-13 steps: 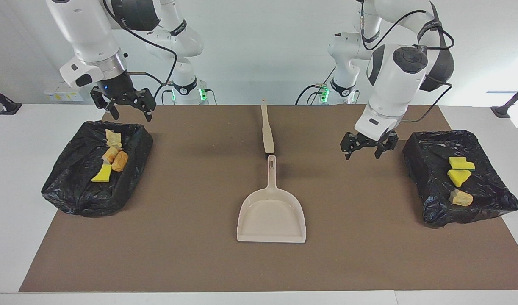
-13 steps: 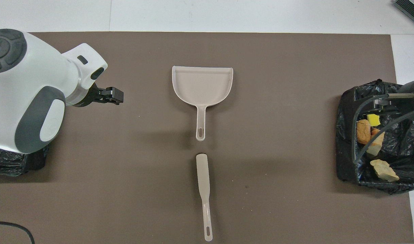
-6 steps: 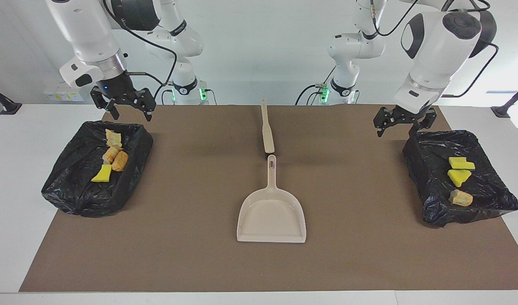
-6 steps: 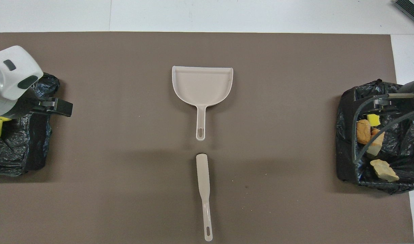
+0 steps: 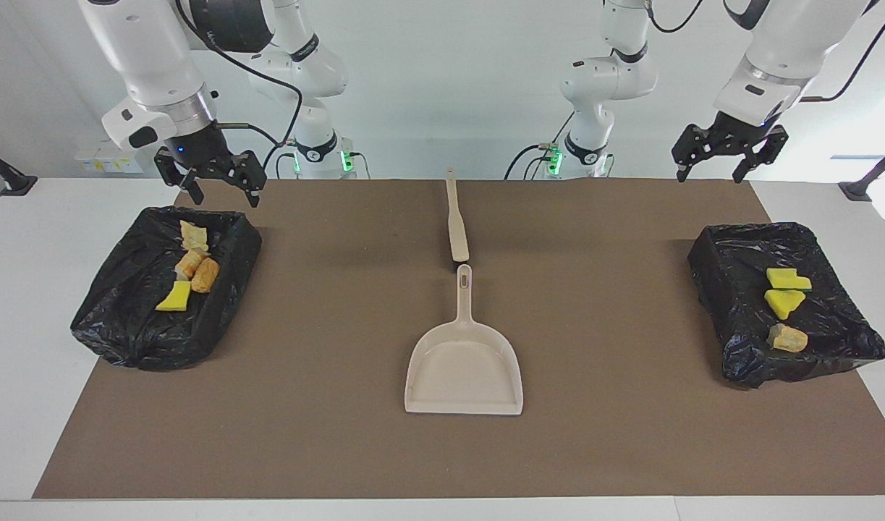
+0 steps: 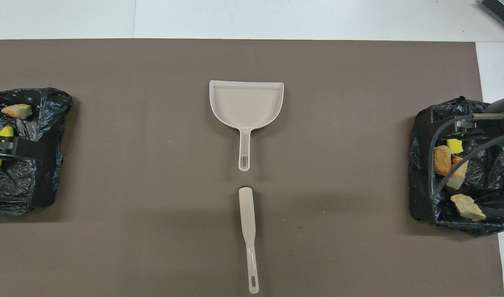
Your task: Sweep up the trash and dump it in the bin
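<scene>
- Since a second ago the left gripper [image 5: 718, 153] is rising away from the mat [image 5: 341, 434] beside the bin at the left arm's end [image 5: 833, 347] and is now hanging high over that bin's robot-side edge; right gripper [image 5: 212, 177] is not budging.
- Both claws are standing released, fingers spread, holding nothing.
- Right gripper is hovering over the robot-side rim of the bin at the right arm's end [image 5: 116, 333].
- Trash is sitting inside both bins already: brown lumps [image 5: 198, 271] plus a yellow chunk [image 5: 174, 297] below the right claw, yellow chunks [image 5: 785, 291] and a brown lump [image 5: 787, 338] below the left claw (no loose trash on the mat that I can make out).
- Pieces are looking small, spongy bright yellow or golden bread-like.
- Dustpan [image 5: 464, 365] and scraper [image 5: 455, 221] are lying end to end mid-mat, between the claws, long axes running away from the robots; neither arm is clearly nearer.
- Judging task as about finished.
</scene>
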Robot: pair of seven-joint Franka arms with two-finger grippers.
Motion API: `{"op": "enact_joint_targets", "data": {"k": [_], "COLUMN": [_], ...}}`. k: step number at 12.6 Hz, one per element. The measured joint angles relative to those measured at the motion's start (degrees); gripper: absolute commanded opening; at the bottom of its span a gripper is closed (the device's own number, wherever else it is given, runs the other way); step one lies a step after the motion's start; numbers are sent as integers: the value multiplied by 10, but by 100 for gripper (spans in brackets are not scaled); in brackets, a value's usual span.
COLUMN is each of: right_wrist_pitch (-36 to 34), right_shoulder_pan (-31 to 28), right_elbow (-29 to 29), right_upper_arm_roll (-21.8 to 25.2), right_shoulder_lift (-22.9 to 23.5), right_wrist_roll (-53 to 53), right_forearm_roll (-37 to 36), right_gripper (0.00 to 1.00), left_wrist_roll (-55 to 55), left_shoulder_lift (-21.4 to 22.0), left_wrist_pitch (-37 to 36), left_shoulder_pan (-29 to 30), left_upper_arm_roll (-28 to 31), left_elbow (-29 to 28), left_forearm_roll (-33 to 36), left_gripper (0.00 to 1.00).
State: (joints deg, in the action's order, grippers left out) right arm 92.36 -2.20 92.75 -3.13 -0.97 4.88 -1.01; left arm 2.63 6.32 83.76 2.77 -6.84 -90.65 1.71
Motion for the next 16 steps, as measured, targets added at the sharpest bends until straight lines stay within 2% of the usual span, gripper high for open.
{"op": "enact_joint_targets", "data": {"k": [4, 8, 16], "right_wrist_pitch": [0, 0, 0], "right_shoulder_pan": [0, -2, -2], "right_elbow": [0, 0, 0], "right_upper_arm_roll": [0, 0, 0], "right_shoulder_lift": [0, 0, 0], "right_wrist_roll": [0, 0, 0], "right_forearm_roll": [0, 0, 0], "right_gripper": [100, 100, 100], "left_wrist_roll": [3, -13, -23], "left_shoulder_lift": [14, 15, 15], "left_wrist_pitch": [-16, -4, -2], "left_shoulder_pan": [0, 0, 10], "left_upper_arm_roll": [7, 7, 13], "left_elbow": [2, 1, 1], "left_forearm_roll": [-2, -26, -27], "left_gripper": [100, 100, 100]}}
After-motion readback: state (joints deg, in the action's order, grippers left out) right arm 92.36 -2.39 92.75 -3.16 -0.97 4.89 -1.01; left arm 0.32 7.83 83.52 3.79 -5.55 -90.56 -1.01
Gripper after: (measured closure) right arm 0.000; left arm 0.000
